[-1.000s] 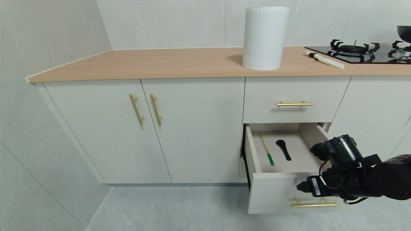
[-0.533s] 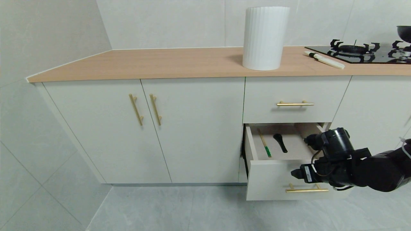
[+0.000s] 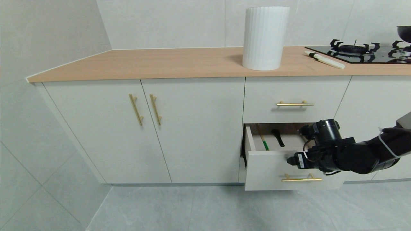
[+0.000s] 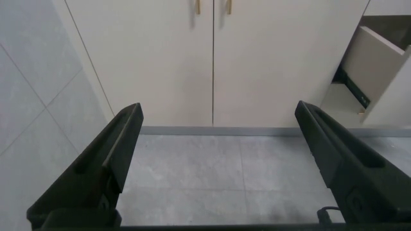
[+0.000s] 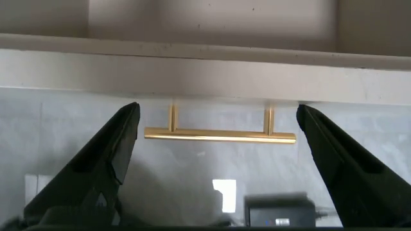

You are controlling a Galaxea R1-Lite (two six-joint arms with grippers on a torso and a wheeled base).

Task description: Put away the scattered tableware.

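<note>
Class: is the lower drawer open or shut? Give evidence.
Partly open: the lower drawer juts out below the upper drawer, and chopsticks and a black spoon show inside.

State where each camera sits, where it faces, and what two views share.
Head: on the head, facing forward and down at the part-open drawer; right arm shows.
Left wrist: low, facing cabinet doors and floor; open left gripper frames it.
Right wrist: close, facing the handle; open right gripper frames it.
Shared: head and right wrist both show the handle.
</note>
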